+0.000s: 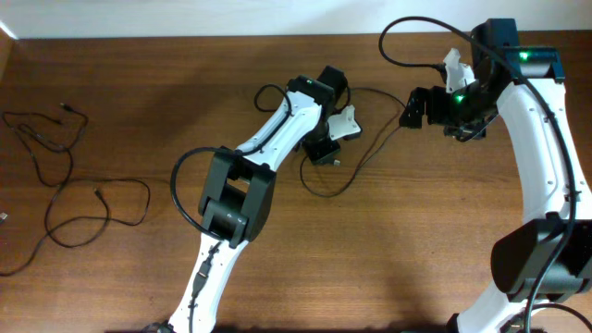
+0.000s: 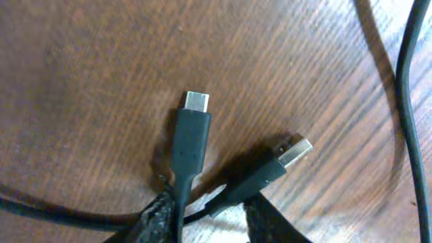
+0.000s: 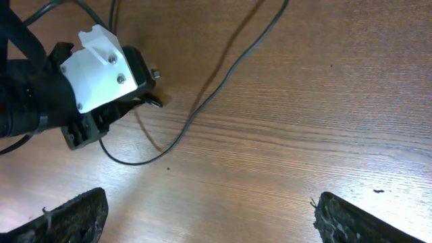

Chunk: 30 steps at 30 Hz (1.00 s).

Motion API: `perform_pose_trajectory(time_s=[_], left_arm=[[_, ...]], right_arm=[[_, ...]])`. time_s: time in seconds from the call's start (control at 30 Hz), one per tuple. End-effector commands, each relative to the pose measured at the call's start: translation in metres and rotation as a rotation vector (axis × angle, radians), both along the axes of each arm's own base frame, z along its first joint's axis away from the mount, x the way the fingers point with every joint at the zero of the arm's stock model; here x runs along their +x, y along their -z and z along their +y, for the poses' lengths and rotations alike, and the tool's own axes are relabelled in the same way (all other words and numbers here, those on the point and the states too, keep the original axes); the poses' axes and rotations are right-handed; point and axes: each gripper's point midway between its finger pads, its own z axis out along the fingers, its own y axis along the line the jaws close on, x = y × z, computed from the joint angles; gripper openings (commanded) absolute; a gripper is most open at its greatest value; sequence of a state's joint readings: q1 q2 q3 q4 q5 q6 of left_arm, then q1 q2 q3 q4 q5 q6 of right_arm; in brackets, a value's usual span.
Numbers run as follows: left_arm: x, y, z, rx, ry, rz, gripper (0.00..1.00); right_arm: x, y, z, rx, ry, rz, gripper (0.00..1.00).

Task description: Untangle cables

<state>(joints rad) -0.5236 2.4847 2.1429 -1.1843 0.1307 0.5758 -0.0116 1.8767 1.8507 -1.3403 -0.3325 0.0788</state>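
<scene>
The left tool (image 2: 209, 219) sits around two plug ends (image 2: 192, 135) of the cables (image 1: 333, 195), mid-frame on the bench (image 1: 139, 74). I cannot tell if it squeezes them. The right tool (image 3: 209, 216) is wide open and empty, and next I think it stays still while the left tool carries the cable away.

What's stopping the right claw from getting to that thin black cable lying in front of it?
Nothing visible does: only bare table lies between the open right gripper and the cable.

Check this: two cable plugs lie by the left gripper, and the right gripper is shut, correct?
No. The right gripper is open, fingers wide apart in the right wrist view. The two cable plugs do lie by the left gripper.
</scene>
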Motion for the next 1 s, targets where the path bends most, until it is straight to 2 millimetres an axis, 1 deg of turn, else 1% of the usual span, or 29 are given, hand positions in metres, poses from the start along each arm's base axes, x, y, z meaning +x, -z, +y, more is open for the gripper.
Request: perform_pose_trajectory(time_s=[0.0,0.17,0.2,0.27,0.3,0.33,0.4,0.43,0.5,0.53,0.57,0.6,0.63,0.7,0.73,0.77,0.83,0.87,0.9,0.93,0.97], left_arm=[[-0.007,0.009,-0.001,0.011,-0.001,0.033,0.3],[-0.004,0.008,-0.002,0.007,-0.001,0.019,0.18],[-0.002,0.006,-0.003,0.004,-0.01,0.014,0.15],[0.007,-0.004,-0.007,-0.013,-0.068,-0.009,0.07],[0.016,-0.014,-0.008,-0.03,-0.116,-0.029,0.01],[0.022,-0.022,-0.008,-0.041,-0.149,-0.042,0.0],[0.037,-0.048,-0.007,-0.073,-0.227,-0.078,0.0],[0.047,-0.072,-0.004,-0.099,-0.273,-0.109,0.0],[0.062,-0.109,0.002,-0.14,-0.332,-0.163,0.0],[0.067,-0.123,0.007,-0.155,-0.358,-0.188,0.0],[0.079,-0.151,0.02,-0.169,-0.425,-0.254,0.0],[0.085,-0.164,0.03,-0.168,-0.466,-0.289,0.0],[0.094,-0.184,0.047,-0.167,-0.527,-0.344,0.0],[0.105,-0.212,0.075,-0.171,-0.613,-0.423,0.0],[0.111,-0.229,0.095,-0.178,-0.663,-0.474,0.0],[0.116,-0.242,0.111,-0.187,-0.694,-0.512,0.0],[0.125,-0.263,0.144,-0.211,-0.77,-0.569,0.0],[0.13,-0.273,0.17,-0.22,-0.86,-0.602,0.0],[0.134,-0.277,0.2,-0.218,-0.941,-0.618,0.0],[0.136,-0.278,0.217,-0.217,-0.991,-0.621,0.0],[0.138,-0.277,0.242,-0.215,-1.064,-0.621,0.0]], right_arm=[[-0.002,-0.005,-0.004,-0.023,0.009,-0.011,0.99],[-0.003,-0.005,-0.004,-0.023,0.009,-0.009,0.99],[-0.003,-0.005,-0.004,-0.023,0.009,-0.009,0.99],[-0.003,-0.005,-0.004,-0.023,0.009,-0.009,0.99],[-0.003,-0.005,-0.004,-0.023,0.009,-0.009,0.99],[-0.003,-0.005,-0.004,-0.023,0.009,-0.009,0.99],[-0.003,-0.005,-0.005,-0.028,0.01,-0.009,0.99],[-0.003,-0.005,-0.005,-0.03,0.01,-0.009,0.99],[-0.003,-0.005,-0.005,-0.03,0.01,-0.009,0.99],[-0.003,-0.005,-0.005,-0.03,0.01,-0.009,0.99],[-0.003,-0.005,-0.006,-0.03,0.01,-0.009,0.99],[-0.003,-0.005,-0.006,-0.03,0.01,-0.009,0.99],[-0.003,-0.005,-0.005,-0.03,0.01,-0.009,0.99],[-0.003,-0.005,-0.005,-0.03,0.01,-0.009,0.99],[-0.003,-0.005,-0.005,-0.03,0.01,-0.01,0.99],[-0.003,-0.005,-0.005,-0.03,0.01,-0.01,0.99],[-0.003,-0.005,-0.006,-0.03,0.01,-0.01,0.99],[-0.003,-0.005,-0.005,-0.032,0.002,-0.012,0.99],[-0.003,-0.005,-0.005,-0.035,-0.011,-0.016,0.99],[-0.003,-0.005,-0.005,-0.035,-0.011,-0.016,0.99],[-0.003,-0.005,-0.005,-0.035,-0.011,-0.016,0.99]])
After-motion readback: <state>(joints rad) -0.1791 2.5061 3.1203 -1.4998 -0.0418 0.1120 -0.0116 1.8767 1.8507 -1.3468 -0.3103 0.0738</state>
